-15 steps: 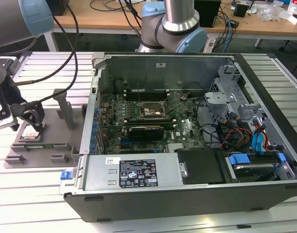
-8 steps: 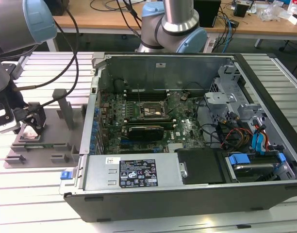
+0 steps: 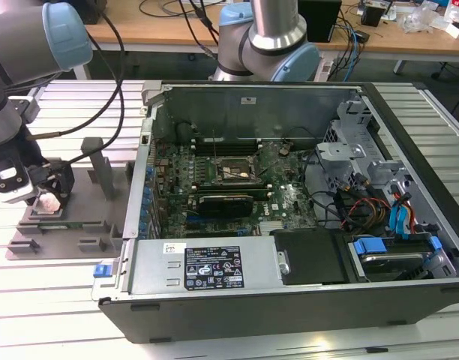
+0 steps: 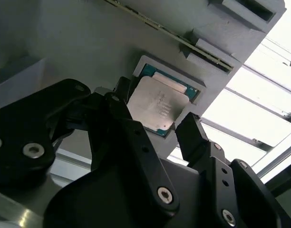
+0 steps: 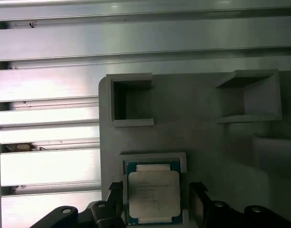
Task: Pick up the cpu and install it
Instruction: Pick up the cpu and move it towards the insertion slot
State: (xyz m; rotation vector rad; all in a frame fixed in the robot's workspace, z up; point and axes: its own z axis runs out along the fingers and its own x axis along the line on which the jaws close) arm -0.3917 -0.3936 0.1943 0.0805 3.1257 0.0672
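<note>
Cpu (image 5: pixel 153 197) lies flat in the gray fixture (image 5: pixel 207 142) pocket, directly between the hand's (image 4: pixel 156 105) parted fingers (image 4: pixel 195 133), one flanking each side.

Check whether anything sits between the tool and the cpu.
Nothing visible does. The silvery square cpu lies bare in its gray plastic fixture pocket, the black tool open, straddling it.

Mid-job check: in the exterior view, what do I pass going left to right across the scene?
Claw → gray fixture's upright post → motherboard socket → black cover panel → blue-tabbed drive bay.
</note>
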